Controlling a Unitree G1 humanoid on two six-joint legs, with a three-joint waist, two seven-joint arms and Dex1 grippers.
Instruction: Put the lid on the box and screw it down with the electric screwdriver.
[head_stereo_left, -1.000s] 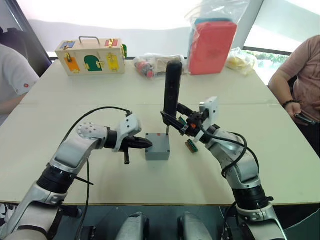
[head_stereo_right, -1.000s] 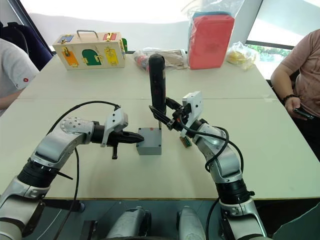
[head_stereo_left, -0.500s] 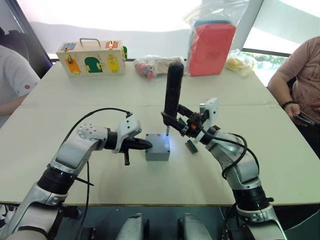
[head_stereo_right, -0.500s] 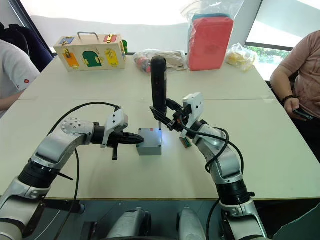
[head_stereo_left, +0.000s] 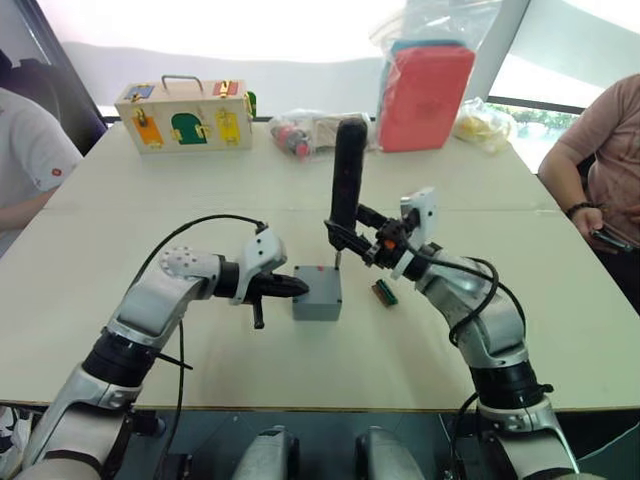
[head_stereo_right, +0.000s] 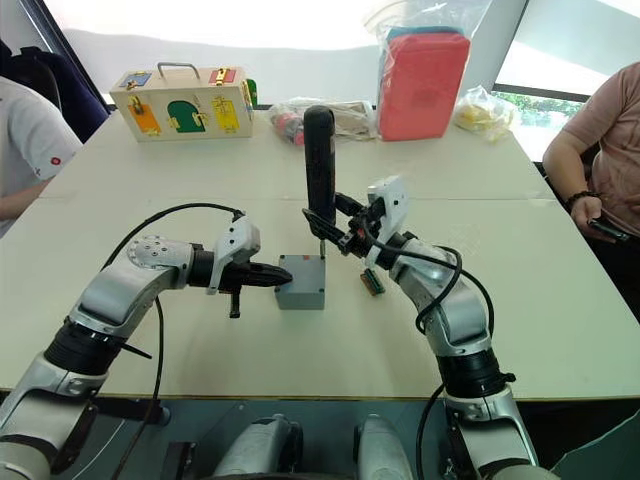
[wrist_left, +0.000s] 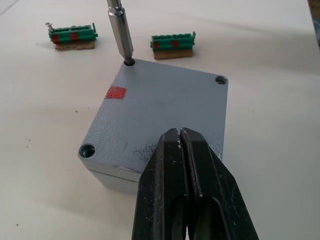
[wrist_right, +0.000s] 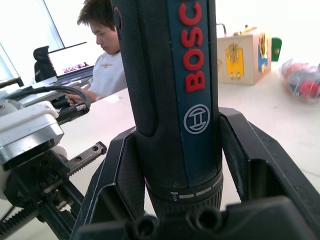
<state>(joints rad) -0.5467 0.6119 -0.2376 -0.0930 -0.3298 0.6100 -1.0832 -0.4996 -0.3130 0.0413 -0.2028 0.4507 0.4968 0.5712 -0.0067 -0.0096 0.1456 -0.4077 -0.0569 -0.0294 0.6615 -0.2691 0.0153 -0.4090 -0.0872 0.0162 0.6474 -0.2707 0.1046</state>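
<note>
Clamped in the right gripper (head_stereo_left: 348, 238): the electric screwdriver (head_stereo_left: 346, 172), upright at frame centre, bit seated in a far corner hole of the lid (wrist_left: 165, 117). Tip light, lit half a second ago, now dark, so probably a pause in driving or one screw finished. Left gripper (wrist_left: 185, 182) shut, empty, tips pressed on the lid's left part. Lid on the box (head_stereo_left: 317, 293), centre frame, same spot as before. Two other corner holes seemingly empty.

— What are its arms like?
— Silver-grey shells, black joints, loose black cables looping off both.
— And the ends?
— White wrist housings; the left claw (head_stereo_left: 285, 288) and right claw (head_stereo_left: 350, 240) are black.
</note>
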